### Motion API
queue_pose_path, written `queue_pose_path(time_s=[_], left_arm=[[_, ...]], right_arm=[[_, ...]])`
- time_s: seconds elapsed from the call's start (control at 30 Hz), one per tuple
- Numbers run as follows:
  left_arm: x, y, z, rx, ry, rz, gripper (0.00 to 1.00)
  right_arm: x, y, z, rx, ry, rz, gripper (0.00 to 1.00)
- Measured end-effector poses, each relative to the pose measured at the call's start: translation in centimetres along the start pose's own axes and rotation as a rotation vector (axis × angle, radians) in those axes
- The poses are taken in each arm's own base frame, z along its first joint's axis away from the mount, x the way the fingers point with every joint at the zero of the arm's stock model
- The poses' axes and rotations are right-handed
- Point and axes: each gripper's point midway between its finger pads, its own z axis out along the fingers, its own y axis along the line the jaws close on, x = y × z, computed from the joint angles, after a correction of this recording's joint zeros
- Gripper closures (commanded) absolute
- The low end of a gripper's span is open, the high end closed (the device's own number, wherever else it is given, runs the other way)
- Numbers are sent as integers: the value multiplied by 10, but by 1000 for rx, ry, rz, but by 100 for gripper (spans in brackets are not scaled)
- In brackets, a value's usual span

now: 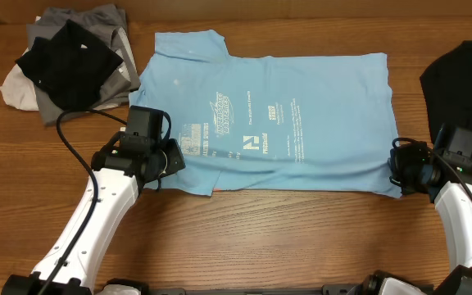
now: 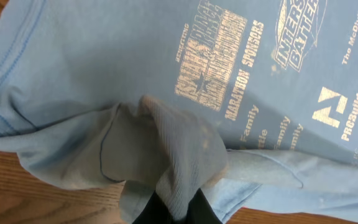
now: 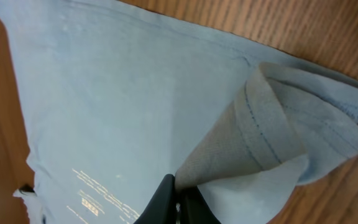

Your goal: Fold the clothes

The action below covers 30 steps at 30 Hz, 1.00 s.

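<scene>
The left fingers [image 2: 145, 216] are closed to a narrow pinch on a raised fold at the near-left edge of the one sky-blue T-shirt [image 1: 301, 106]. The right fingers [image 3: 161, 199] likewise clamp its near-right corner. The shirt lies spread on the table [image 1: 285, 238]. One pile [image 1: 64, 57] of black, grey and off-white garments sits far left, and one black garment [image 1: 465, 74] lies at the right.

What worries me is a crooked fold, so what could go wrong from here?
1. The left gripper and right gripper each pinch only a small bunch at the near edge of the sky-blue shirt; it may slip out when lifted.
2. The clothes pile lies right beside the shirt's far left corner; the fold could catch it.
</scene>
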Motion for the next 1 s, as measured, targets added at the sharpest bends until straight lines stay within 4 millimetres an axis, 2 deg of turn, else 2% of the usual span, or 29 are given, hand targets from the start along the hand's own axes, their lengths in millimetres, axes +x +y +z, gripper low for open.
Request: queue_pose_path(time_s=[0.2, 0.33, 0.5, 0.6, 0.77, 0.93, 1.0], left_arm=[[-7, 3, 11, -28, -17, 0, 96], [-10, 6, 19, -49, -20, 0, 96], [-16, 9, 26, -74, -40, -1, 96], [-21, 11, 27, -87, -64, -1, 95], [-32, 18, 25, -97, -100, -29, 94], [-41, 34, 24, -121, -117, -74, 89], [-42, 36, 23, -126, -120, -80, 74]], right_arm=[[-9, 14, 7, -47, -25, -4, 96], [-5, 26, 28, -72, -4, -29, 96], [14, 38, 58, -88, 46, -90, 96], [20, 43, 62, -99, 50, -113, 94], [13, 42, 62, -84, 12, -111, 94], [6, 38, 62, -66, -22, -108, 90], [4, 37, 62, -61, -32, -107, 89]])
